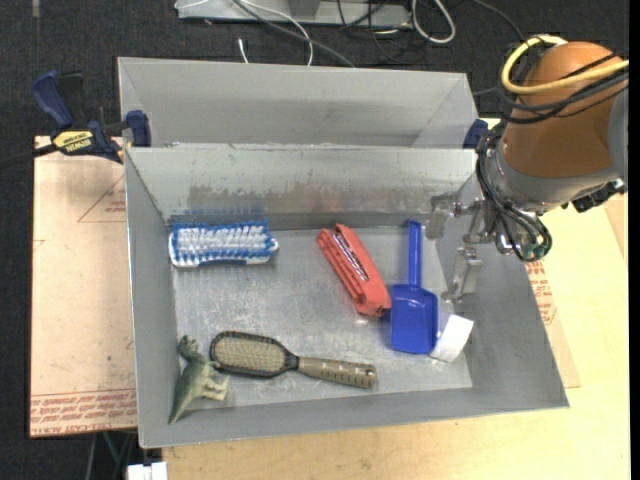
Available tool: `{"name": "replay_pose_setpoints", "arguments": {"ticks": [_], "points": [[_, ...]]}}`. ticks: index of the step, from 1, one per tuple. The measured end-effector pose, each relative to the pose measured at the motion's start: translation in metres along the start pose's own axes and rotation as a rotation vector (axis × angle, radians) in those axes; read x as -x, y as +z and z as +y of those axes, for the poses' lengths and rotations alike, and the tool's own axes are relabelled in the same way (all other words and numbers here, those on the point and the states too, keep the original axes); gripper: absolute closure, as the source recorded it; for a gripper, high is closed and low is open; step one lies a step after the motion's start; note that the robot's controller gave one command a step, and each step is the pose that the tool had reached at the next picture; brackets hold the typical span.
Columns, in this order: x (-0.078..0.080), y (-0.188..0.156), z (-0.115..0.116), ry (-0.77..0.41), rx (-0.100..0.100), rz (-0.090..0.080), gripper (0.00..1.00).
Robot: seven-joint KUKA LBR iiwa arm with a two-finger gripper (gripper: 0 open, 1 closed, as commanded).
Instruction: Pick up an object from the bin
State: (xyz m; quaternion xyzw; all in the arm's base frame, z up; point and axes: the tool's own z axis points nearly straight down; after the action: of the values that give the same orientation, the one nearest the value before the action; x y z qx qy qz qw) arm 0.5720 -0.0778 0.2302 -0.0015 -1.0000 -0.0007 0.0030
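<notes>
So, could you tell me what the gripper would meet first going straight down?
Probably the blue scoop's handle; the gripper hangs just above it, pointing down. Depth is unclear, so it might instead reach bare bin floor beside it.

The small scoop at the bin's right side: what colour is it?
The scoop is blue, seen best in the camera view.

Even, fairly bright light from above fills the grey metal bin (300, 183); shadows inside it are soft and short (a dull sheen on the metal), and the dark floor (80, 18) behind it lies dim.
</notes>
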Motion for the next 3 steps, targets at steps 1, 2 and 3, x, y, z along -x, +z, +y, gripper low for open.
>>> {"name": "replay_pose_setpoints", "arguments": {"ticks": [1, 2, 3], "points": [[0.001, -0.004, 0.001, -0.002, -0.001, -0.007, 0.0], [-0.023, 0.148, -0.009, 0.146, 0.001, -0.011, 0.0], [-0.012, 0.079, 0.003, 0.275, 0.001, -0.027, 0.0]]}}
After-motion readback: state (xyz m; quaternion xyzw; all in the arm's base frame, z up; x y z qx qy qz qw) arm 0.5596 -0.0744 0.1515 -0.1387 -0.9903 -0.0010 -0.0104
